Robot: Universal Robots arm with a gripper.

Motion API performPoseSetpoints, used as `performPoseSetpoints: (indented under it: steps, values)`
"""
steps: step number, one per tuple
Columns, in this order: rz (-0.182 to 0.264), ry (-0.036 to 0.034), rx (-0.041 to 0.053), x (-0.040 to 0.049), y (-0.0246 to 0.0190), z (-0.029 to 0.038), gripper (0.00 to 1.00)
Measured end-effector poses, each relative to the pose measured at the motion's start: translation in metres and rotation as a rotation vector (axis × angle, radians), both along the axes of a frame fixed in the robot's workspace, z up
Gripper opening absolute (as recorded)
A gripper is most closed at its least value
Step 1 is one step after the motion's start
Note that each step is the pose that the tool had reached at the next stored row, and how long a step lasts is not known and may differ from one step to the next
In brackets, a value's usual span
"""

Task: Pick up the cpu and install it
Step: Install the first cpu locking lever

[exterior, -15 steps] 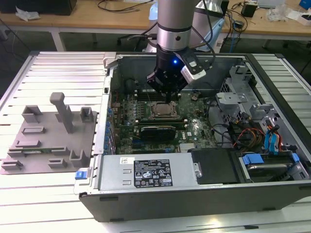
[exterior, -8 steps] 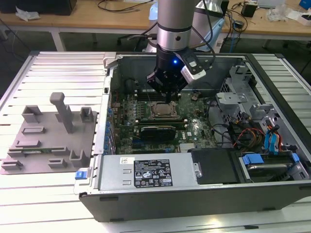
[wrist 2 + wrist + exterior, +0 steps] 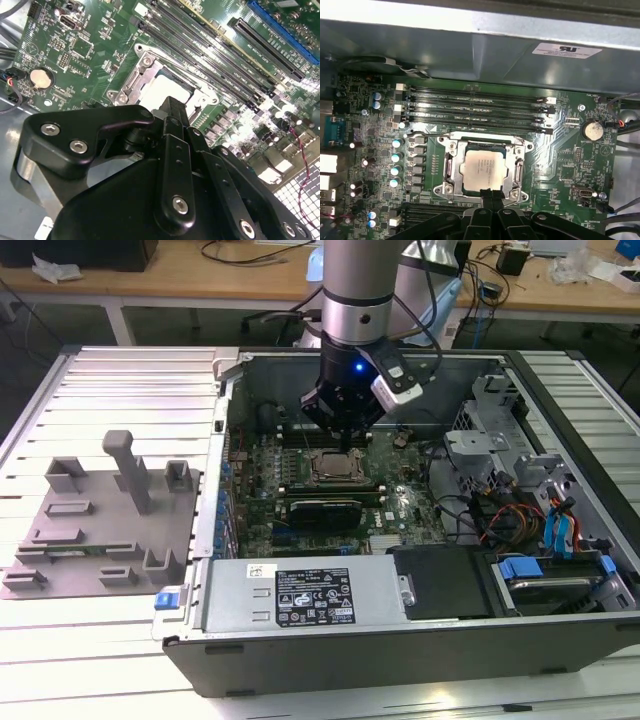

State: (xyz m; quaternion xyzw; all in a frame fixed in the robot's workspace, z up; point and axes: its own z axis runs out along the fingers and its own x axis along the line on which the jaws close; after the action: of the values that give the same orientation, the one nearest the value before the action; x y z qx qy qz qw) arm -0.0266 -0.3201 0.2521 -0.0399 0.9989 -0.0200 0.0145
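On the exterior view's left, a grey tray (image 3: 100, 530) with posts is lying on the ribbed table (image 3: 120, 370). Toward the middle, I am watching the gripper (image 3: 345, 447) hanging inside the open computer case (image 3: 400, 660), directly over the socket frame (image 3: 448, 166). Its jaws are pressing together with nothing between them. The cpu (image 3: 485, 167) (image 3: 159, 90) is sitting flat in that frame in both wrist views, with the fingertips (image 3: 490, 192) hovering at its edge. Farther right, loose cables (image 3: 500, 520) are lying beside the board.

Cpu (image 3: 484, 170): small, flat, square chip with a pale silvery-white top bearing faint print. It lies level, seated squarely inside the metal socket frame (image 3: 449, 167) on the green motherboard (image 3: 560, 160).
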Motion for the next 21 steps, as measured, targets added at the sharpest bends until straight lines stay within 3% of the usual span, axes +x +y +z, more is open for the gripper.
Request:
performPoseSetpoints:
  steps: [15,21]
  values:
    - [0.0,0.0,-0.0001,-0.0248,0.0,0.0,0.11]
    - [0.0,0.0,0.0,-0.0422,0.0,0.0,0.11]
